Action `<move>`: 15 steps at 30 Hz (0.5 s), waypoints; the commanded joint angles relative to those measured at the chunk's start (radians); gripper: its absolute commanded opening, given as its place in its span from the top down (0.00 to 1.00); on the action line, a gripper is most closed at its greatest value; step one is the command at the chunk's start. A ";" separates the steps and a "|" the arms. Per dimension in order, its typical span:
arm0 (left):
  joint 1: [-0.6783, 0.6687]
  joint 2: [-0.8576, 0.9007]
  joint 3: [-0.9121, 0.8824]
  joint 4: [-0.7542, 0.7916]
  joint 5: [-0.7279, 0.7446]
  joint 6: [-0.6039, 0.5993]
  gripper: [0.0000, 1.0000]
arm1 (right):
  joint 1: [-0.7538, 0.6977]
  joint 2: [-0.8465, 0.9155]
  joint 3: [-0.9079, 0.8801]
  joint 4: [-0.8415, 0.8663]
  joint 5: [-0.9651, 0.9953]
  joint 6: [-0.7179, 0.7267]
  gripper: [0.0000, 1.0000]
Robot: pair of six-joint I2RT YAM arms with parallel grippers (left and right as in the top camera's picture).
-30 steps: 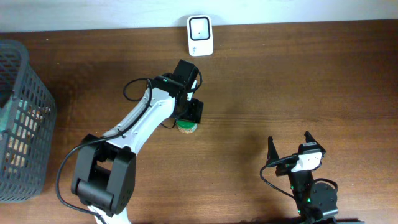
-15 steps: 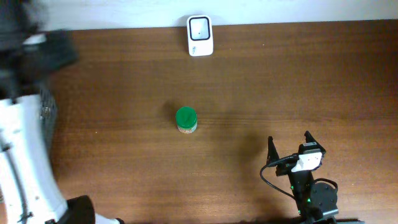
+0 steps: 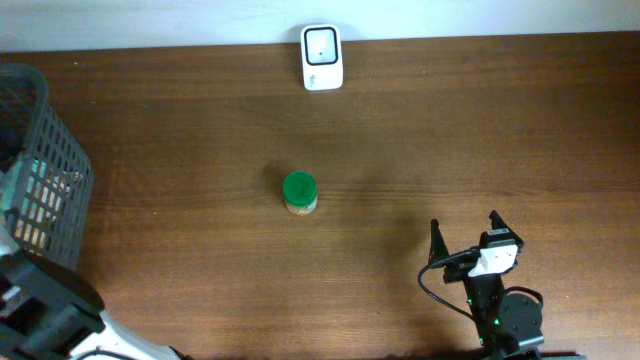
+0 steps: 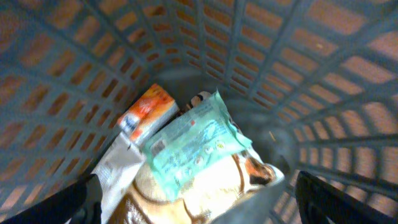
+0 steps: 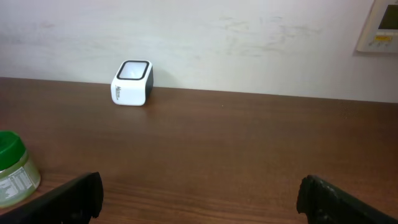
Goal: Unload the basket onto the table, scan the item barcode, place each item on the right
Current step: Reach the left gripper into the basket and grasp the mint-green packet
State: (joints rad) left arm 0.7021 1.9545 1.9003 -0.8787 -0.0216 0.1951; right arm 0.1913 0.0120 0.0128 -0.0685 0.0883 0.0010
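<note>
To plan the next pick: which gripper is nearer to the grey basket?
Left. The left gripper points down into the basket, above the packets. The right gripper sits far off, near the table's opposite end.

Dark brown wooden table with fine straight grain filling the overhead frame, plain off-white wall with faint scuffs rising behind its far edge, beige control panel on the wall at upper right, soft even light
</note>
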 commanded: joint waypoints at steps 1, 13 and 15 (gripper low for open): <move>0.002 0.088 -0.007 0.025 0.018 0.069 0.04 | 0.005 -0.006 -0.007 -0.005 0.002 0.006 0.02; 0.002 0.287 -0.007 0.137 0.015 0.190 0.22 | 0.005 -0.006 -0.007 -0.005 0.002 0.006 0.02; 0.002 0.312 -0.008 0.142 0.001 0.193 0.23 | 0.005 -0.006 -0.007 -0.005 0.002 0.006 0.02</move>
State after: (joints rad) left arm 0.7017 2.2211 1.8957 -0.7441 -0.0135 0.3603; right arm 0.1913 0.0120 0.0128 -0.0681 0.0883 0.0010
